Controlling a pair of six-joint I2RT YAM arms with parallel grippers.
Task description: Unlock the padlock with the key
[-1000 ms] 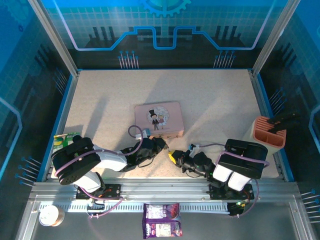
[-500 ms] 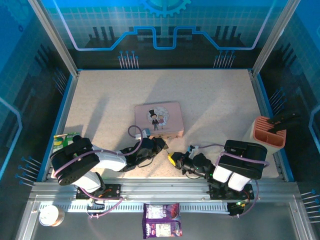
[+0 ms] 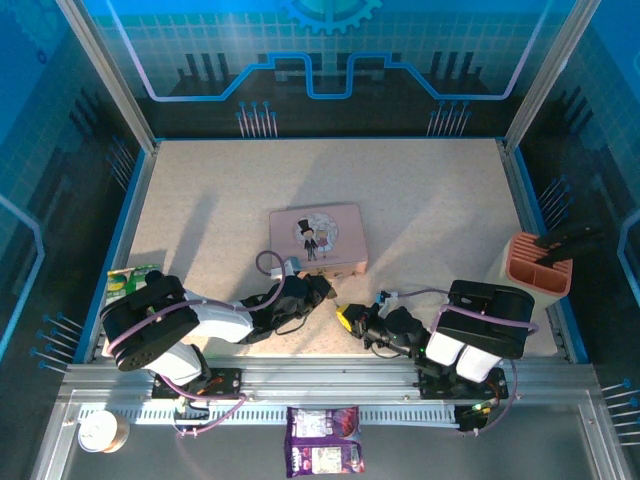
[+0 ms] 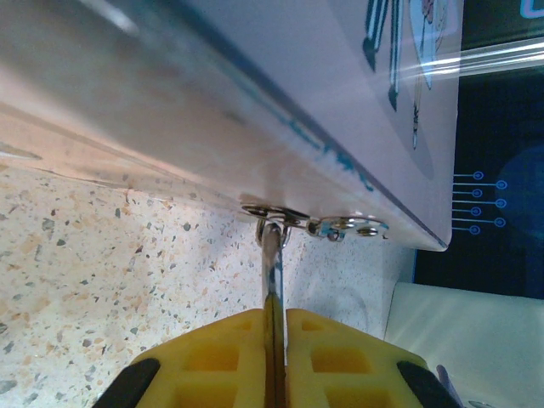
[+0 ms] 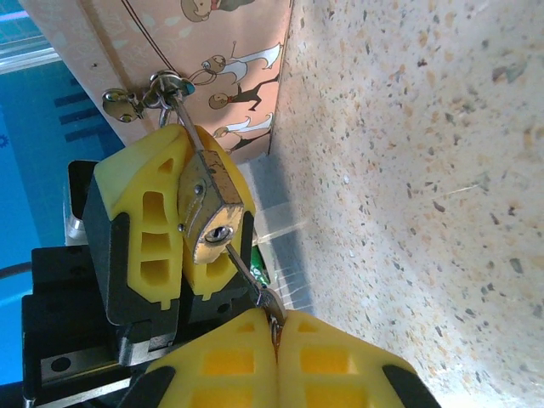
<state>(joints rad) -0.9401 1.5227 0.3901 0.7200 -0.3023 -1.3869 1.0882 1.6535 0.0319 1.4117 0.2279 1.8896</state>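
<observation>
1. The padlock [image 5: 208,202] is hung by its thin shackle from the clasp [image 5: 157,85] on the front edge of the pink tin [image 5: 229,42], just above the speckled table [image 5: 408,170].
2. Its brass body is pinched between the yellow fingers of the left gripper [image 4: 274,319], with the keyhole turned toward the right arm.
3. The key [image 5: 248,279] is clamped by its head in the right gripper [image 5: 276,327], whose fingers are pressed together on it. The blade is seen reaching the keyhole, but how deep it sits cannot be told.
4. The step in hand is judged to be seating the key in the lock.
5. Next, the key probably needs to be pushed fully home and then turned about its own axis. Meanwhile the body should be steadied by the left gripper so that the shackle can be released.
</observation>
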